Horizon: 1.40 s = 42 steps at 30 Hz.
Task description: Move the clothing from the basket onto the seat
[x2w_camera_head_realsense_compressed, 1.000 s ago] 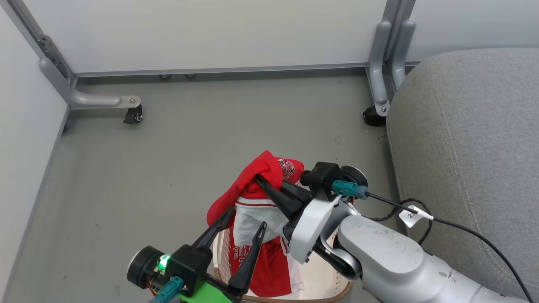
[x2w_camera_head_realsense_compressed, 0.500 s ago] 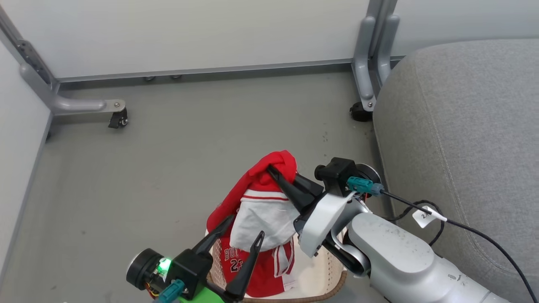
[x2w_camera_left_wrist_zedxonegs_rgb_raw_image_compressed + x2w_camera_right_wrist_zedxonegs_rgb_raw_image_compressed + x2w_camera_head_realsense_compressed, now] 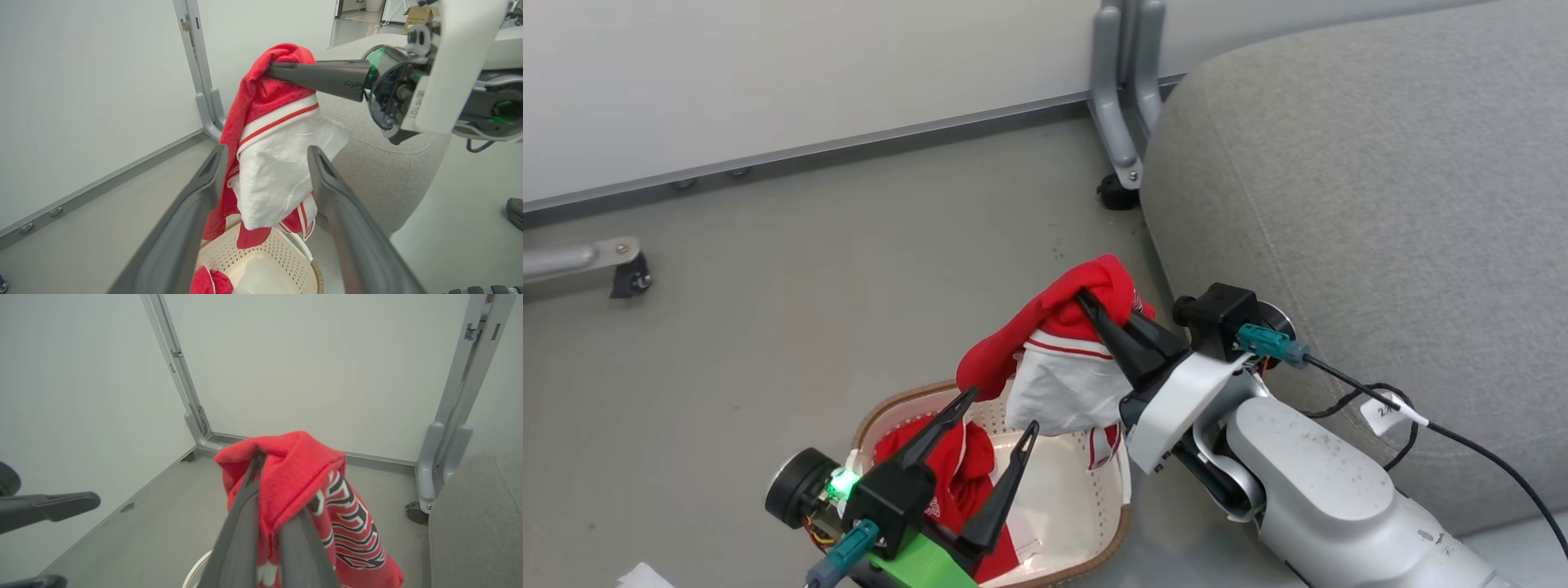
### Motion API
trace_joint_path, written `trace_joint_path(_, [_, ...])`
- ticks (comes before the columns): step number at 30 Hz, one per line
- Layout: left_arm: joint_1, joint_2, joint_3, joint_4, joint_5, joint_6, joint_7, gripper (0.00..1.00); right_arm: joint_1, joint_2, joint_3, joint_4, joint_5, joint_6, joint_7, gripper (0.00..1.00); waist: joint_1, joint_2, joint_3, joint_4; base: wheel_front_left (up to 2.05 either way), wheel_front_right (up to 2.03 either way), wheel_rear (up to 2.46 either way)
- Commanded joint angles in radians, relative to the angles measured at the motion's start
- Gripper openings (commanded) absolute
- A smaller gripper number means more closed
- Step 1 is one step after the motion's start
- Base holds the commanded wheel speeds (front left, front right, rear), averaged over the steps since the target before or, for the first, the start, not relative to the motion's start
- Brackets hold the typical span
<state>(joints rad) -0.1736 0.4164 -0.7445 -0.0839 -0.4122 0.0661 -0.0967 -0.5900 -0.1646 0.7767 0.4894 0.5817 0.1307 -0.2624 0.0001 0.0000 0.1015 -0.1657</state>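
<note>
Nearest: left gripper [image 3: 1002,408], jaws spread, empty, above basket [image 3: 890,402]. Basket on floor, one red garment [image 3: 947,469] inside. Right gripper [image 3: 1085,296] clenched on red-white clothing [image 3: 1058,388], hanging over basket's far rim. Beyond: grey seat [image 3: 1339,204].

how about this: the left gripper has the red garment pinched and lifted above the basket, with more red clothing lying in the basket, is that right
Not quite. The head view shows the right gripper shut on the red garment; the left gripper is open and holds nothing. The rest stands: the garment hangs above the basket, with more red clothing lying in it.
</note>
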Motion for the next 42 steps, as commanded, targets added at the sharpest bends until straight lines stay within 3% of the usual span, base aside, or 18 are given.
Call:
trace_joint_path(1, [-0.02, 0.004, 0.001, 0.001, 0.007, -0.005, 0.004, 1.0, 0.017, -0.002, -0.013, -0.007, -0.007, 0.0, -0.004, 0.0, -0.0001, 0.0, 0.021, -0.093, 0.0, 0.0, 0.0])
trace_joint_path(12, [-0.066, -0.002, -0.013, -0.013, 0.017, -0.018, 0.022, 1.0, 0.051, -0.018, -0.139, -0.039, -0.043, 0.0, -0.004, 0.0, -0.0001, 0.0, 0.066, -0.25, 0.0, 0.0, 0.0])
trace_joint_path(18, [-0.107, -0.002, -0.022, -0.023, 0.029, -0.028, 0.042, 1.0, 0.04, -0.028, -0.25, -0.055, -0.06, 0.0, -0.004, 0.0, -0.0001, 0.0, 0.11, -0.276, 0.0, 0.0, 0.0])
trace_joint_path(26, [-0.205, -0.011, -0.035, -0.043, 0.067, -0.056, 0.053, 1.0, -0.082, -0.086, -0.45, -0.071, -0.098, 0.0, -0.004, 0.0, -0.0001, 0.0, 0.227, -0.222, 0.0, 0.0, 0.0])
trace_joint_path(33, [-0.312, -0.019, -0.029, -0.063, 0.11, -0.072, 0.05, 1.0, -0.247, -0.176, -0.651, -0.06, -0.126, 0.0, -0.003, 0.0, -0.0001, 0.0, 0.365, -0.14, 0.0, 0.0, 0.0])
trace_joint_path(42, [-0.397, -0.041, -0.033, -0.063, 0.146, -0.077, 0.034, 1.0, -0.339, -0.266, -0.784, 0.124, -0.148, 0.0, -0.003, 0.0, -0.0001, 0.0, 0.477, -0.052, 0.0, 0.0, 0.0])
